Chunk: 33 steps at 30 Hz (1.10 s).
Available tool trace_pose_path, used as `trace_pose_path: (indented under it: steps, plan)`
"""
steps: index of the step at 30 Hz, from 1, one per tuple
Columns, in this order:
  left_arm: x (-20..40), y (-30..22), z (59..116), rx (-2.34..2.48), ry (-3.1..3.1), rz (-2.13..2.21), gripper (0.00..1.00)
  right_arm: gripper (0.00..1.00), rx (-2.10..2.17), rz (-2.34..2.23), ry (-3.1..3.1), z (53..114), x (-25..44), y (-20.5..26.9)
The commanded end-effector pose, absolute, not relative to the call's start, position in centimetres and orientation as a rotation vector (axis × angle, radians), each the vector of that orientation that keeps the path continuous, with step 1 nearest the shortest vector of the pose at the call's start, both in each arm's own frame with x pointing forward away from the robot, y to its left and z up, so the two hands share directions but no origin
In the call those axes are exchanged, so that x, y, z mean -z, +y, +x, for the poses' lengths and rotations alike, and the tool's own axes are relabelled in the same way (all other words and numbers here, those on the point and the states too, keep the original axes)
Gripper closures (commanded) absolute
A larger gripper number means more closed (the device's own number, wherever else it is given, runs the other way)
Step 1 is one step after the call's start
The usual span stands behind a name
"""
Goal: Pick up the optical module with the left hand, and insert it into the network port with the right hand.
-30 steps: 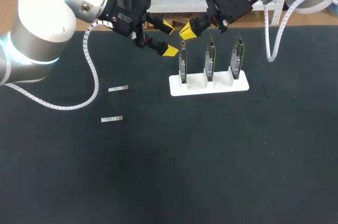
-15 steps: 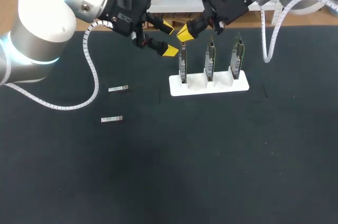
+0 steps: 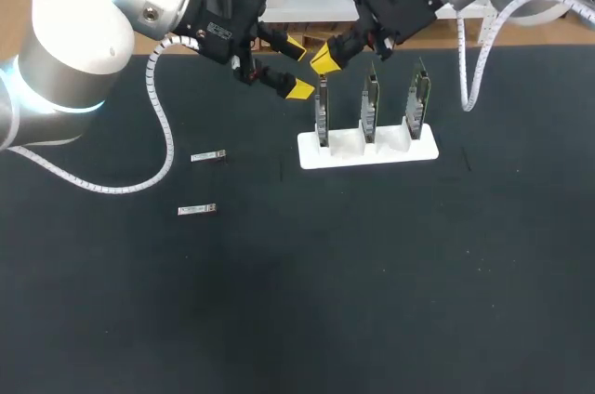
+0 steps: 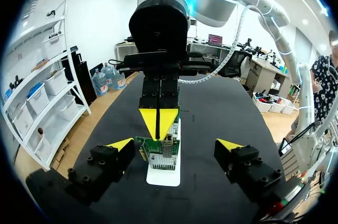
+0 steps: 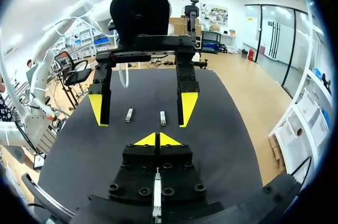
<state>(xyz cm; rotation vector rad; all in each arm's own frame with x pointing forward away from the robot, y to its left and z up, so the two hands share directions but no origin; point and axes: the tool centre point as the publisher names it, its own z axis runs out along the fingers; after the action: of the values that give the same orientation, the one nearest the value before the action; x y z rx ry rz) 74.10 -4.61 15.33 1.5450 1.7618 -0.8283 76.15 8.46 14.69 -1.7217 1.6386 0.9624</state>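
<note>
Head view. We note the left gripper [image 3: 297, 67] held over the far part of the black table [image 3: 372, 273], fingers spread wide, nothing between them. The right gripper [image 3: 325, 58] comes in from the far right, yellow tips pressed together. It sits just above the top edge of the left board [image 3: 321, 115]. This is one of three boards standing upright in a white holder [image 3: 367, 148]. One optical module [image 3: 209, 157] lies flat on the table, well apart from the holder on the left arm's side. A second optical module [image 3: 197, 210] lies nearer to us, close to the first. Neither gripper touches them.

Left wrist view. The left gripper [image 4: 175, 145] is open, one finger to each side of the holder [image 4: 163, 176] without touching it. Ahead, the right gripper [image 4: 158, 121] slants down, tips closed, right at the top of the green board [image 4: 156, 152]. A silver network port [image 4: 168, 152] shows on that board. We cannot tell whether anything thin is pinched in the closed tips.

Right wrist view. The right gripper [image 5: 157, 139] has its tips shut together. Facing it is the left gripper [image 5: 142, 110], fingers apart. Beyond, both modules [image 5: 129, 115] [image 5: 162, 118] lie side by side on the table.
</note>
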Motion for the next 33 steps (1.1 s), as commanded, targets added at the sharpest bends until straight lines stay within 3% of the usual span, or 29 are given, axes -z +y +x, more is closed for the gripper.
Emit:
trace_pose_path:
  steps: [1,33]
  plan:
    - [-15.42,-4.75,74.13,0.824,1.769,1.546,0.00,1.00,-0.961,-1.720,1.631,76.15,-14.78,8.20]
    - [-15.42,-4.75,74.13,0.824,1.769,1.546,0.00,1.00,-0.947,-1.724,1.617,75.82,-15.29,8.00]
